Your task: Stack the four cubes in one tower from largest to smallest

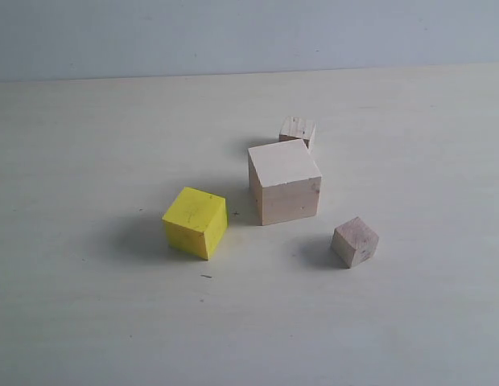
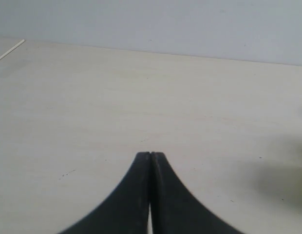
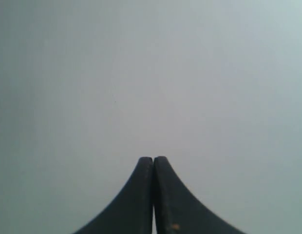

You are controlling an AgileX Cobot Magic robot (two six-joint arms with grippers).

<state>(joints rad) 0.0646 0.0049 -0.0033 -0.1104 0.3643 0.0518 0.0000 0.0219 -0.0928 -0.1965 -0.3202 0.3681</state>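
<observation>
Four cubes lie apart on the pale table [image 1: 88, 322] in the exterior view. The large pale wooden cube [image 1: 284, 182] sits in the middle. A bright yellow cube [image 1: 195, 222] rests to its front left. One small greyish-pink wooden cube [image 1: 298, 131] stands just behind the large one, another [image 1: 355, 242] to its front right. Neither arm shows in the exterior view. My left gripper [image 2: 150, 154] is shut and empty over bare table. My right gripper [image 3: 153, 158] is shut and empty, facing a plain grey wall; no cube shows in either wrist view.
A grey wall [image 1: 249, 32] rises behind the table's far edge. Each cube throws a soft shadow to its left on the tabletop.
</observation>
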